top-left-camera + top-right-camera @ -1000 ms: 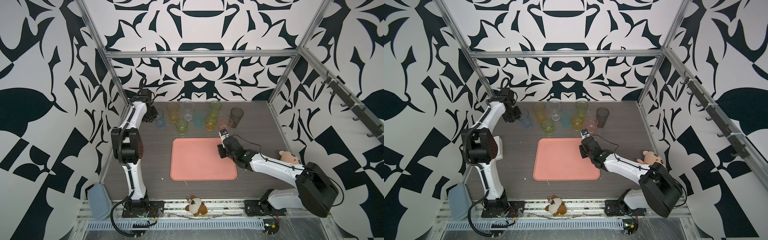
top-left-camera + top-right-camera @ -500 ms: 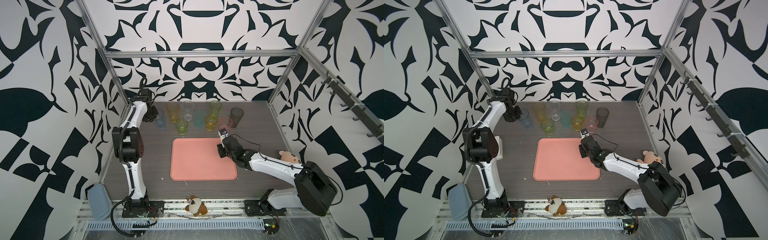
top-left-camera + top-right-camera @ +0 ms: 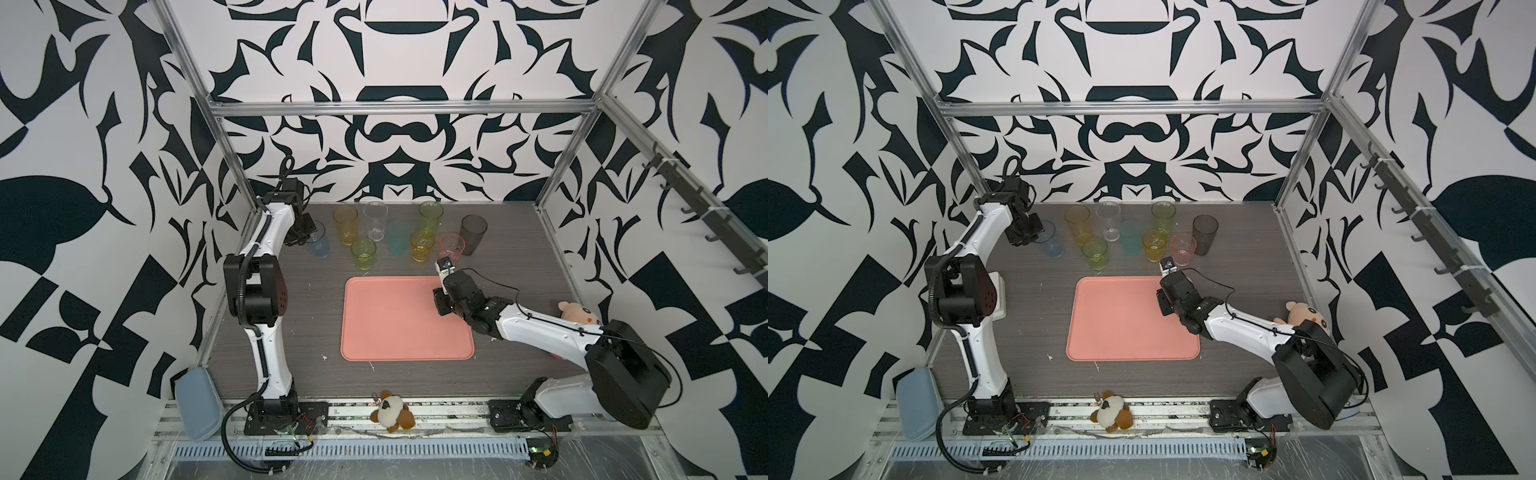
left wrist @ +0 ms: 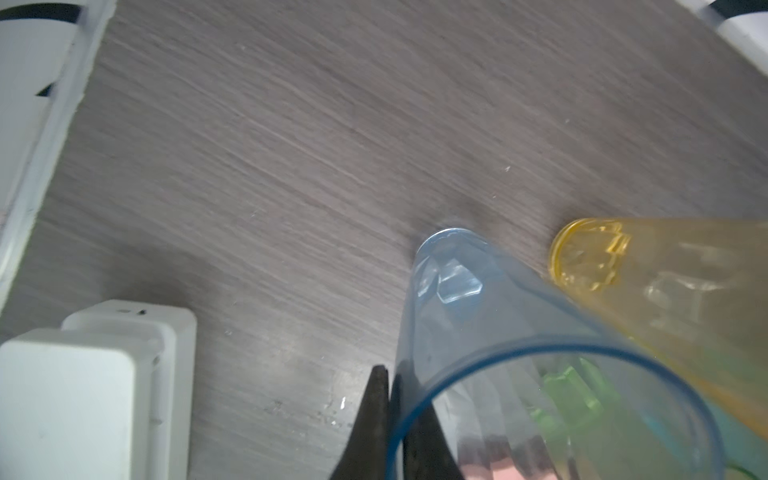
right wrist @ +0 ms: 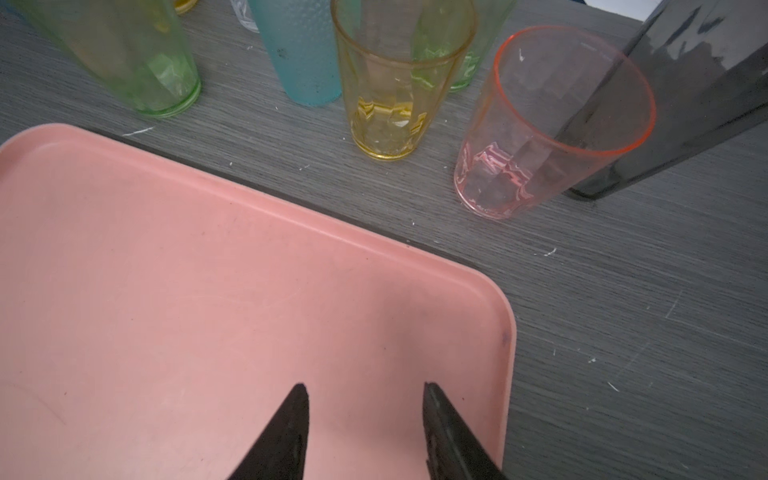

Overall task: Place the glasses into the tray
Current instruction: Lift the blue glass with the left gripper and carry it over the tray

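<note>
Glasses (image 3: 399, 239): nine tinted tumblers stand on the grey tabletop (image 3: 307, 324), all beyond the far edge of the salmon-pink tray (image 3: 395, 328). Blue tumbler (image 4: 478, 332): leftmost of the group, just beside the tall orange tumbler (image 4: 665, 282). Left gripper (image 4: 388, 376): clamped on the blue tumbler's wall at the rim, with one finger outside and one inside. Right gripper (image 5: 365, 388): jaws apart and empty, over the tray's far right corner, near the pink tumbler (image 5: 548, 124).
</note>
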Controlling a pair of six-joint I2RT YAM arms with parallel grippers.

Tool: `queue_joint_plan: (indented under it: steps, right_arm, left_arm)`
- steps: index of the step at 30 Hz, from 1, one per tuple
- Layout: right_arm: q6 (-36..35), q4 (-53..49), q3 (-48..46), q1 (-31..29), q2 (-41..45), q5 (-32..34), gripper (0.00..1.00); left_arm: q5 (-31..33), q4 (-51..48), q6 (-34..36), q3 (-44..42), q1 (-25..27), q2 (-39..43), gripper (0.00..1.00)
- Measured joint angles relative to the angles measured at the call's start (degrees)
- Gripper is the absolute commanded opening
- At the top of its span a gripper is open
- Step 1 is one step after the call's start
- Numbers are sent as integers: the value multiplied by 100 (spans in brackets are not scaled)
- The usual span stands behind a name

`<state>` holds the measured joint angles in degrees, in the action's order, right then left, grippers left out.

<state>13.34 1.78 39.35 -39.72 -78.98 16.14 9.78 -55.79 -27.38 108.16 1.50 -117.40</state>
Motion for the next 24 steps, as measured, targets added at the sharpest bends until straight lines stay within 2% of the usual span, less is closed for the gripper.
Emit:
queue_joint_plan:
  steps: [13, 24]
  right_arm:
    - [0, -68, 4, 0, -13, -4, 48]
    - [0, -72, 4, 0, -13, -2, 47]
  left_arm:
    - [192, -468, 74, -1176, 96, 1945, 0]
    - [280, -966, 188, -1904, 697, 3029, 0]
